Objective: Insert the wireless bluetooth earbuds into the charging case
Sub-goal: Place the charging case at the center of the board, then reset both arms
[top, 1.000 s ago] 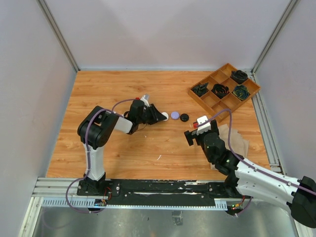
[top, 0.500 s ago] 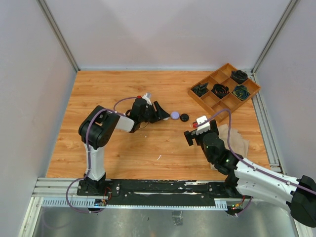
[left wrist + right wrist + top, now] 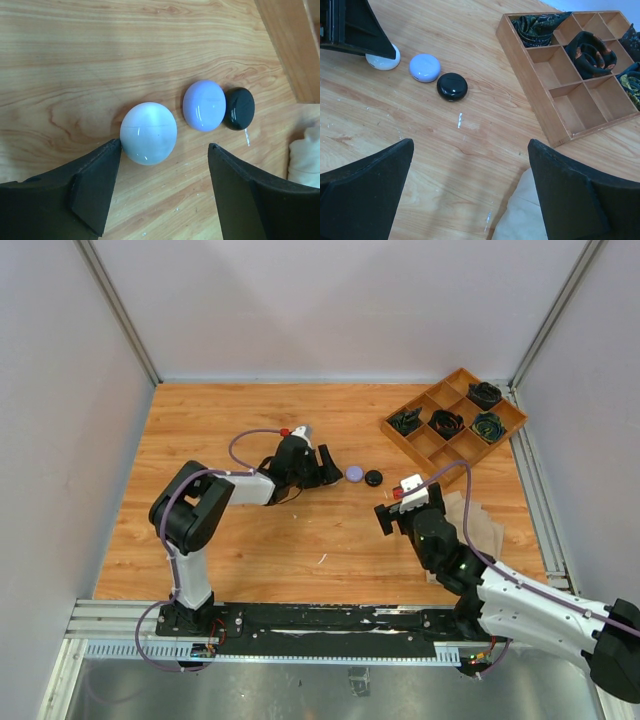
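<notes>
White, round and shut, the white case (image 3: 148, 133) lies on the desk (image 3: 75, 60) mid-frame in the left wrist view, the lavender case (image 3: 204, 105) and black case (image 3: 239, 108) in a row to its right. The left gripper (image 3: 165, 146) straddles it wide open and empty, the left-of-frame finger touching or just beside it; round, it offers no long axis. The right gripper (image 3: 471, 145), equally open and empty, hangs well apart. The top view hides the white case under the left gripper; no loose earbuds show anywhere.
</notes>
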